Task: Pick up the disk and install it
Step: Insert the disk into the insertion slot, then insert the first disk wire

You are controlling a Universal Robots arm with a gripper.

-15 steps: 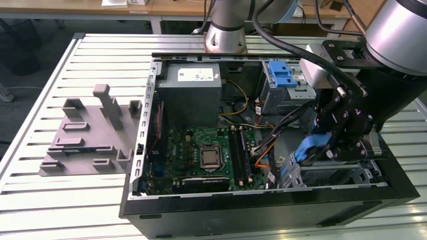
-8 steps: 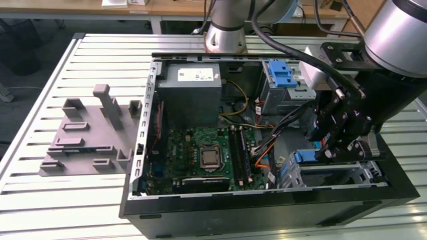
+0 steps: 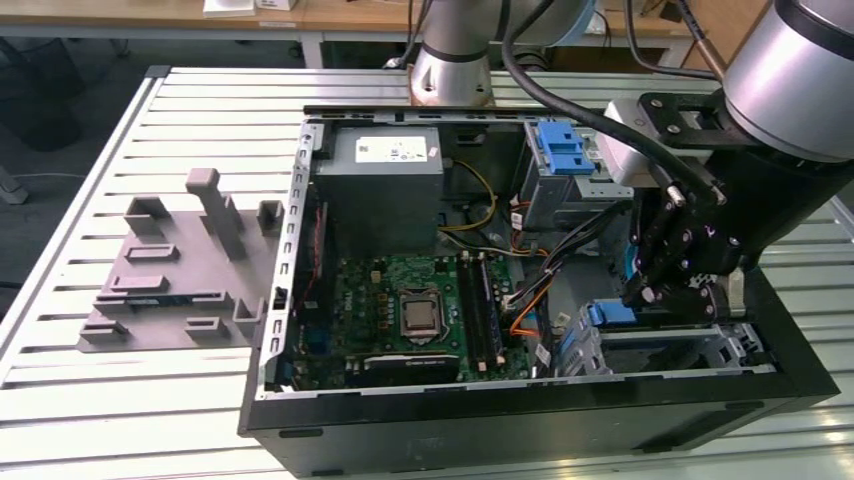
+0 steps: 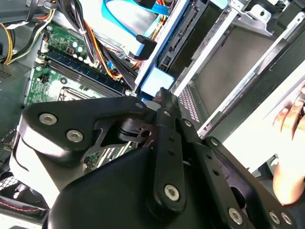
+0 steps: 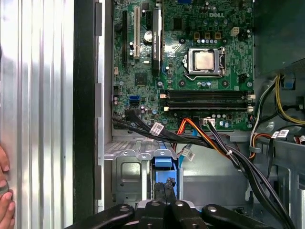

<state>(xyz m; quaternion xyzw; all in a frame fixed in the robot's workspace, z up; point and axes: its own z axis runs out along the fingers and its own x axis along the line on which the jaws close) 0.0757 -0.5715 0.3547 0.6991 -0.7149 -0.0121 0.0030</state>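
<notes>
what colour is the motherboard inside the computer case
Green, clearest in the first wrist view: the motherboard.

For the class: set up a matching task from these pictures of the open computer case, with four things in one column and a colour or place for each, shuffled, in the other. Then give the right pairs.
Things:
1. motherboard
2. gripper
3. grey moulded fixture
4. power supply box

Descriptions:
A. on the slatted table, outside the case
B. green, lying flat in the case floor
C. black, at the blue-railed drive bay
D. grey, with a small white sticker

Pairs: 1-B, 2-C, 3-A, 4-D
</notes>
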